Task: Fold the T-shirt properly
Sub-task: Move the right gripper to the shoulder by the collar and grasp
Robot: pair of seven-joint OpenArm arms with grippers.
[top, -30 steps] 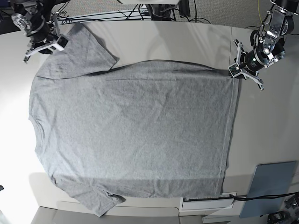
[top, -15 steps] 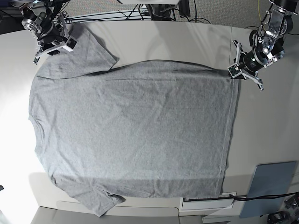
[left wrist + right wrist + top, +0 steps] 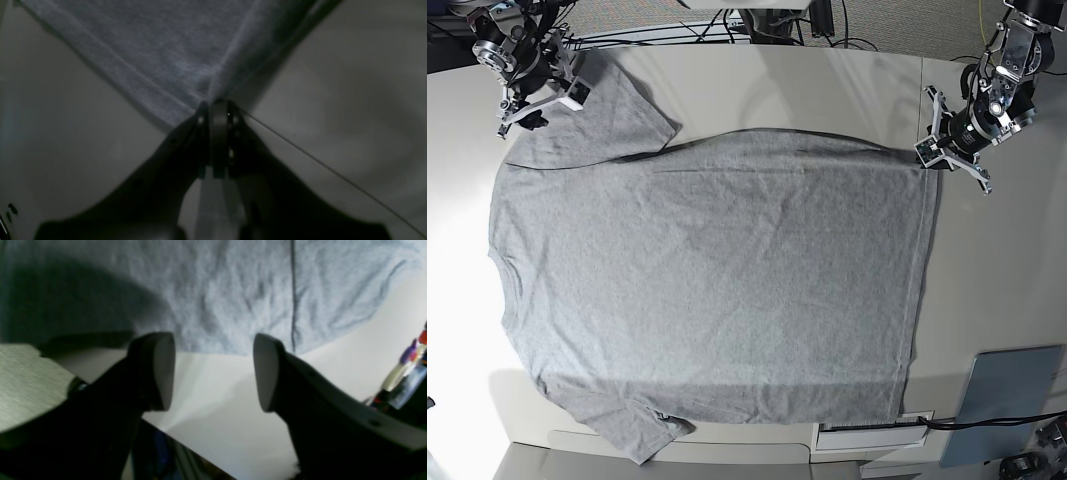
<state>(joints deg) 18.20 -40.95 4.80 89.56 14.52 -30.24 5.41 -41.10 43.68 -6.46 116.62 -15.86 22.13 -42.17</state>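
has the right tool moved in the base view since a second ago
Yes. The right tool has shifted to the right, inward over the sleeve of the T-shirt, and now stands open.

A pale beige table (image 3: 767, 85) carries everything, its bare top showing around the cloth on all sides. The grey T-shirt (image 3: 717, 290) lies spread flat on it, plain side up, with the collar toward the left of the base view, the hem toward the right, one sleeve reaching the far left corner and the other hanging at the near edge. A flat grey-blue panel (image 3: 1007, 395) lies at the near right corner, apart from the shirt, just beside a small white box (image 3: 872, 432).
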